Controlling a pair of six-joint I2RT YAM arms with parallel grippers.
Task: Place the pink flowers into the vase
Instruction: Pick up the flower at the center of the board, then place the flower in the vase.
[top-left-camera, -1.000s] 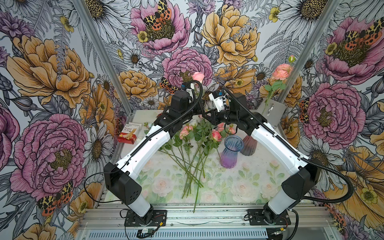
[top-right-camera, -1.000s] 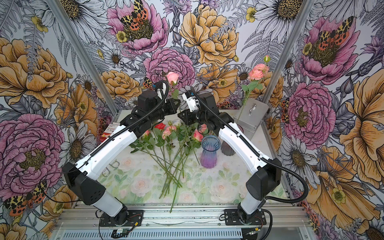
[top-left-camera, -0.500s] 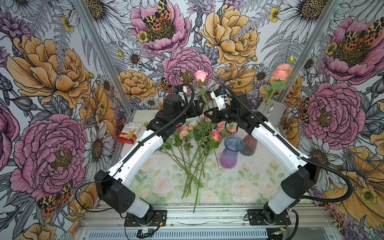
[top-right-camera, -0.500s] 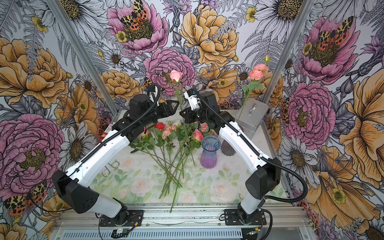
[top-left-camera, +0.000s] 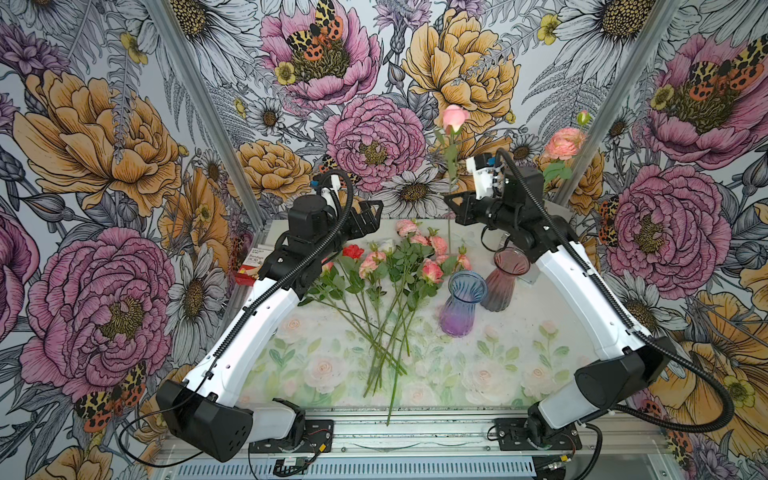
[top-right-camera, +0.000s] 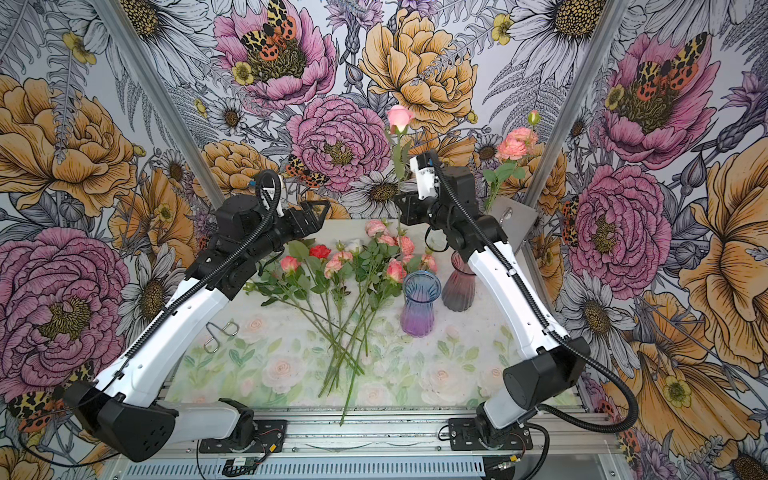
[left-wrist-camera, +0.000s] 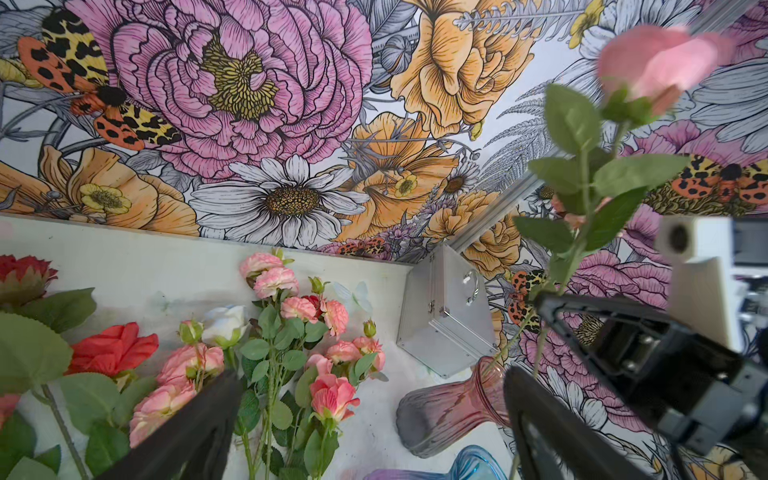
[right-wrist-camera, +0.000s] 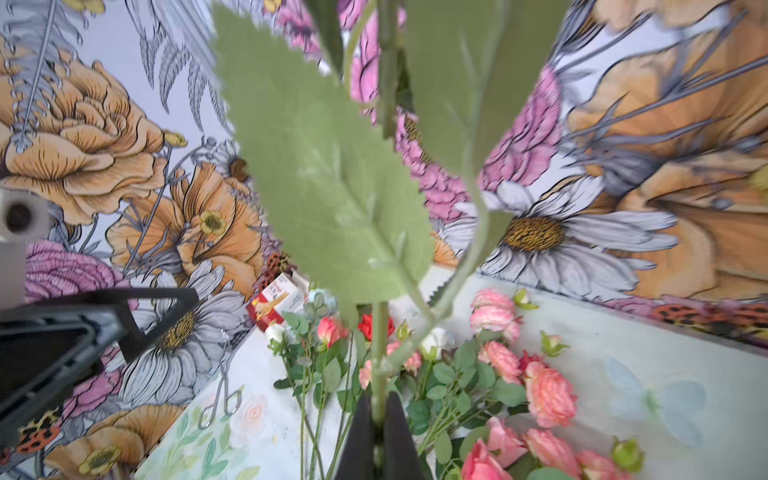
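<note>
1. Your right gripper (top-left-camera: 451, 203) is pinched tight on the stem of a single pink rose (top-left-camera: 453, 120). In the right wrist view the two fingers (right-wrist-camera: 395, 432) squeeze the green stem with no gap to spare.
2. That rose stands upright. Its bloom and leaves rise well above the jaws, and the thin tail of the stem hangs straight down below them.
3. Your left gripper (top-left-camera: 374, 214) is spread as wide as it goes, with nothing between its fingers (left-wrist-camera: 199, 419). It faces the right gripper across a gap, apart from the held stem.
4. Most of the other pink flowers (top-left-camera: 399, 266) lie in a loose fan on the floral mat (top-left-camera: 478, 374), below and between both sets of jaws, blooms toward the back wall.
5. A red flower (top-left-camera: 353, 250) and a white rose (left-wrist-camera: 226, 322) sit in that pile, under the left jaws.
6. Two vases stand upright below the right jaws, touching or nearly so: a blue-and-purple vase (top-left-camera: 463, 305) and a dusky-pink vase (top-left-camera: 505, 282) (the first empty, the second holding a pink flower).
7. The hanging stem tip is above the mat just beside them, inside neither.
</note>
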